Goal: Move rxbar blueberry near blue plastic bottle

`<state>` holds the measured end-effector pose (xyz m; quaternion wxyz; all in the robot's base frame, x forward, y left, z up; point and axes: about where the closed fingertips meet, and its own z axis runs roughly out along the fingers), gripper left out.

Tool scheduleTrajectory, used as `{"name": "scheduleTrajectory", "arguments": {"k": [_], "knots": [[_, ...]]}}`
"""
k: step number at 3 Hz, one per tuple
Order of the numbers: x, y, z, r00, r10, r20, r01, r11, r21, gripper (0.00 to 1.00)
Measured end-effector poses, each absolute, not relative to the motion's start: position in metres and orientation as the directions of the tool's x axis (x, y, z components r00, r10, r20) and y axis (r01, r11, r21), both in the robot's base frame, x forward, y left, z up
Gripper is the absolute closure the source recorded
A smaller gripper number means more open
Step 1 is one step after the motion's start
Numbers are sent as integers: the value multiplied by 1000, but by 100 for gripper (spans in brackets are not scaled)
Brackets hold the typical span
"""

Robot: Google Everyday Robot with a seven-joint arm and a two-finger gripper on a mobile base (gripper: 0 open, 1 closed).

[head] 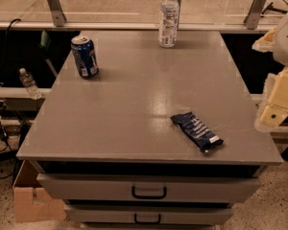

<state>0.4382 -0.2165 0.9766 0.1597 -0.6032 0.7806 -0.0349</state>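
Note:
The rxbar blueberry (197, 131), a flat dark navy wrapper with white print, lies at an angle on the grey table (120, 114) near its front right corner. The blue plastic bottle (168, 17), clear with a white cap and a pale label, stands upright at the far edge of the table, right of centre. My gripper (274, 110), a cream-coloured part of the arm, hangs at the right edge of the view, beyond the table's right edge and to the right of the bar. It holds nothing that I can see.
A blue soda can (85, 57) stands upright at the far left of the table. A tiny clear bottle (28, 83) sits off the table to the left. Drawers (149, 190) are below the front edge, and a cardboard box (31, 200) is on the floor at the left.

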Motion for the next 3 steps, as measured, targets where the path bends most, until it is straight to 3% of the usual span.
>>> {"name": "scheduleTrajectory", "arguments": {"k": [3], "knots": [[438, -196, 942, -234, -932, -278, -938, 292, -188, 0]]}}
